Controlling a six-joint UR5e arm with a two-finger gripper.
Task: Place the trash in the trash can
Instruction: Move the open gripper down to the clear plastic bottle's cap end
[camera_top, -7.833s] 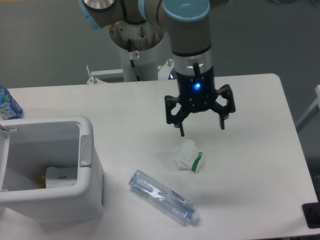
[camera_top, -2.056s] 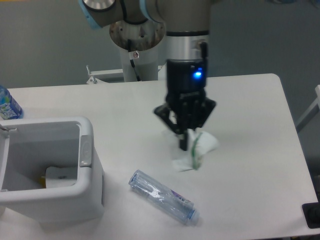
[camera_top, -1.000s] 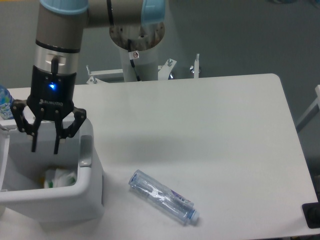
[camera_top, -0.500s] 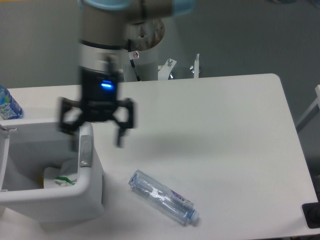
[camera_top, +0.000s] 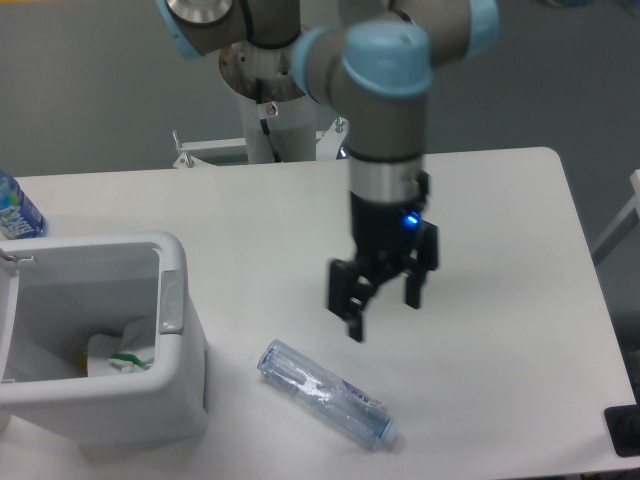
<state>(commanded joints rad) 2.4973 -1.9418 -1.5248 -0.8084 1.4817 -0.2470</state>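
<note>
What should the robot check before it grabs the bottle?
1. Gripper open, fingers apart: ok.
2. Gripper empty: ok.
3. Wrapper inside the trash can: ok.
4. Bottle lying flat on the table, nothing touching it: ok.
5. Gripper right above the bottle: not ok, it hangs up and to the right of it.
6. Fingers turned to straddle the bottle's narrow side: ok.
</note>
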